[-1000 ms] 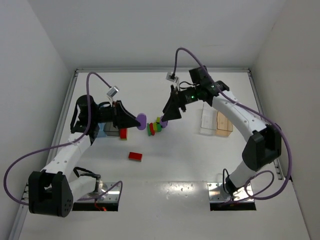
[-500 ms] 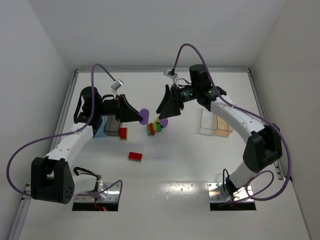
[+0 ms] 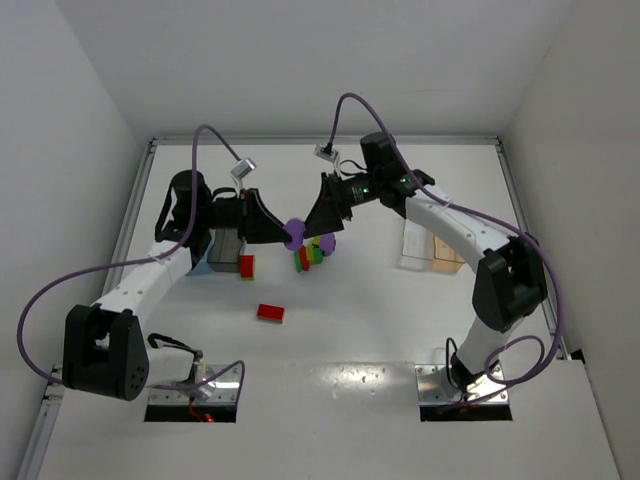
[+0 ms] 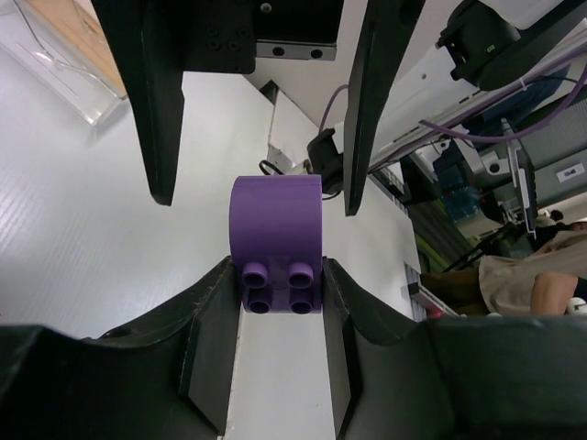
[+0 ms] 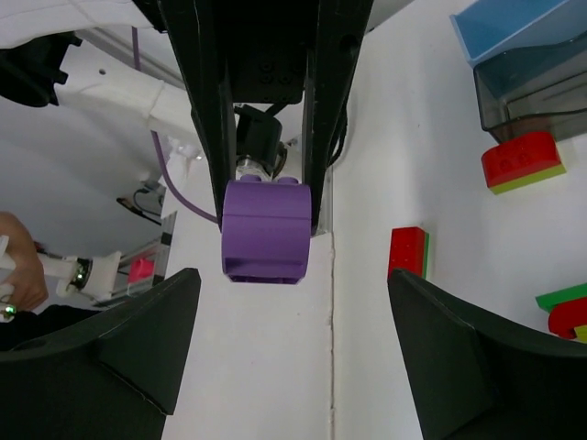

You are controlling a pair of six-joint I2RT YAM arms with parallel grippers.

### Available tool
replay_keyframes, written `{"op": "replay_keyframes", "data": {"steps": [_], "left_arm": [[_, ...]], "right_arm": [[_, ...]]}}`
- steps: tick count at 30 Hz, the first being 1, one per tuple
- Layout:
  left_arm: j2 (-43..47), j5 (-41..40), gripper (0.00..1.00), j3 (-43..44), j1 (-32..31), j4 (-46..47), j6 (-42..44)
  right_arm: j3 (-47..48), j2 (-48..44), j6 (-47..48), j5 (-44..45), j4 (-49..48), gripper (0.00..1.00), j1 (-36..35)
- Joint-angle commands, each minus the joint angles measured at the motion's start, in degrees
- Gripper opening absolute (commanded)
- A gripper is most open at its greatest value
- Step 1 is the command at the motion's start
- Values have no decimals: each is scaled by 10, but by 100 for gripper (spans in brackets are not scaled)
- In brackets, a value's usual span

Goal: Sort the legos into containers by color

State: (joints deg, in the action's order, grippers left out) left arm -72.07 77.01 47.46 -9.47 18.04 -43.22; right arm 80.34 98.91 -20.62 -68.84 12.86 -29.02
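While the left gripper (image 3: 285,232) is clenched on a purple lego (image 3: 294,233), it holds this piece in the air above the table (image 3: 380,320), a little left of the middle of the top view. In the left wrist view the purple lego sits at the centre, its four-stud end pinched between the two dark fingers (image 4: 213,353) at the bottom of the frame and its rounded end pointing away from the camera.

The right gripper (image 3: 318,215) faces it from the right, with its jaws spread wide. In the left wrist view its two long black fingers (image 4: 156,101) hang down from the top edge, one on each side of the lego's rounded end, and neither touches it. In the right wrist view the piece lies between the two open fingers and a bit above them, with a clear gap on both sides. I cannot tell how deep it sits between the tips.

A small pile of legos (image 3: 312,255), red, green and yellow-green, lies on the table just under the two grippers. A red brick (image 3: 270,313) lies alone lower in the frame, and a red and yellow-green brick (image 3: 246,266) rests just beside the dark grey bin (image 3: 225,250). The light blue bin (image 3: 200,262) is next to it on the left. The clear bin (image 3: 415,240) and the tan-orange bin (image 3: 447,250) stand together at the right.
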Motion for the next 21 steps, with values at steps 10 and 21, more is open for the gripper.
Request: {"op": "replay_keyframes", "data": {"steps": [10,21], "left_arm": [[-22,6,5,28,-13,46,-13],[-20,-25,1,27,-13,52,-7]], "right_arm": [[53,15,22,7,-4,71,-25],[58,20,117,13,99,8,-36]]}}
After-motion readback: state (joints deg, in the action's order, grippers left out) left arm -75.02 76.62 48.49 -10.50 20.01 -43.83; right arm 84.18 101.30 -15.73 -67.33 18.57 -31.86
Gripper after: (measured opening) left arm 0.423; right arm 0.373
